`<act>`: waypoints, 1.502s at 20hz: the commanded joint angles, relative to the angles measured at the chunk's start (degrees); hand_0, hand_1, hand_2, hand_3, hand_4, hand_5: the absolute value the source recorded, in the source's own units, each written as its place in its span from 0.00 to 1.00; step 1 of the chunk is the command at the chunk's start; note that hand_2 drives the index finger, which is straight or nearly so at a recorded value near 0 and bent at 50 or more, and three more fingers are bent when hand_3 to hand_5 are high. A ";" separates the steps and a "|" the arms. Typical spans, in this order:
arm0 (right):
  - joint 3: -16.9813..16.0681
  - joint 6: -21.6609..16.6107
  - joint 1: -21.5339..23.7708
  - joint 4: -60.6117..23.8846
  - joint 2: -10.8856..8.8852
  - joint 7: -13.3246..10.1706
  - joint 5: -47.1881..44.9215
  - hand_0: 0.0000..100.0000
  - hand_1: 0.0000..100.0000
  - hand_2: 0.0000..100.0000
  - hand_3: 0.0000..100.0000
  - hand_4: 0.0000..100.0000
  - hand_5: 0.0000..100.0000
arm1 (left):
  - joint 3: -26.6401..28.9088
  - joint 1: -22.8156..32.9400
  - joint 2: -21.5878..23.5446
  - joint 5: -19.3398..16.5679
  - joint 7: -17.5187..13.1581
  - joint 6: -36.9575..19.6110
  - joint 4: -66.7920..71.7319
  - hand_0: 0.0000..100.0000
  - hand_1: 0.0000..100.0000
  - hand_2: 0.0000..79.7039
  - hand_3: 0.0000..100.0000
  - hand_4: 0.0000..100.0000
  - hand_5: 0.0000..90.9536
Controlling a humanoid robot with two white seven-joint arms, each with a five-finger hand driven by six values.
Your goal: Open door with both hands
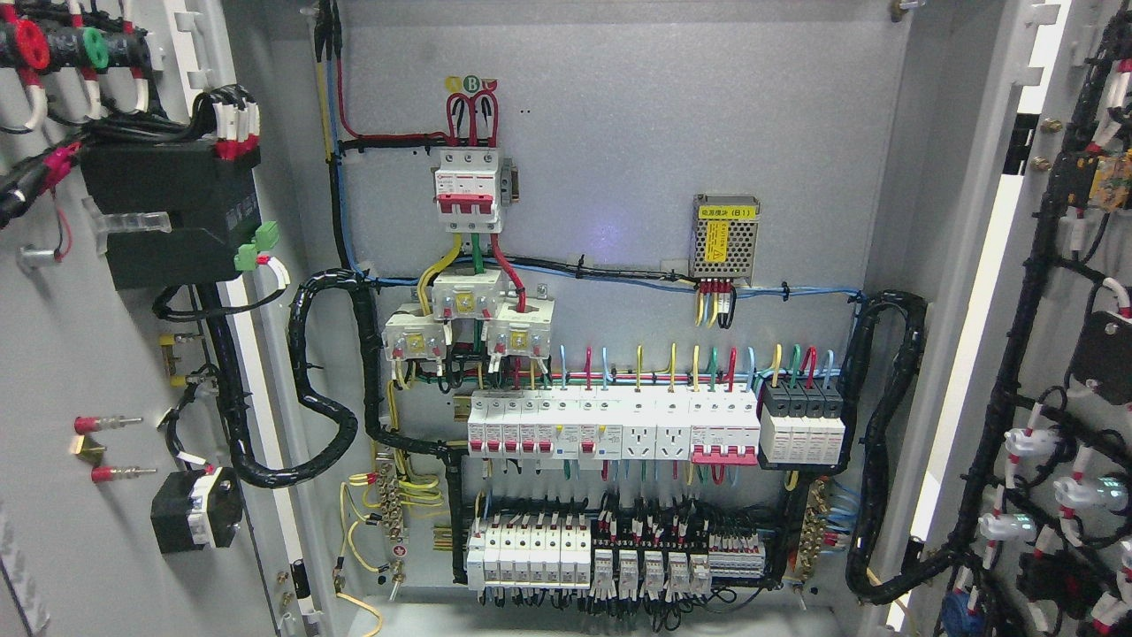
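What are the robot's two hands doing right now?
Left hand: not in view.
Right hand: not in view.

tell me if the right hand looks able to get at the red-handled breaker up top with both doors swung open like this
Probably yes as far as the path goes: the left door and right door are both swung wide, and nothing stands in front of the red-handled breaker. But neither hand is in view, so actual reach can't be judged.

Both grey cabinet doors stand swung wide open; the left door [80,354] shows its inner face with a black box and wiring; the right door [1044,354] carries black cable looms.
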 commanded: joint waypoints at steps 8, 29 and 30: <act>-0.06 -0.05 -0.29 -0.75 -1.11 -0.21 -0.01 0.48 0.00 0.00 0.11 0.09 0.14 | 4.06 0.24 -1.30 3.23 0.02 -3.23 -0.04 0.12 0.39 0.00 0.00 0.00 0.00; 0.03 0.30 -0.37 -0.75 -3.13 -0.13 -4.93 0.48 0.00 0.00 0.12 0.10 0.15 | 8.45 2.44 -0.34 7.36 0.81 -12.02 1.89 0.12 0.39 0.00 0.00 0.00 0.00; 0.03 0.30 -0.46 -0.75 -3.22 -0.04 -4.93 0.48 0.00 0.00 0.12 0.10 0.15 | 8.80 2.44 -0.16 7.71 0.81 -12.02 1.98 0.12 0.39 0.00 0.00 0.00 0.00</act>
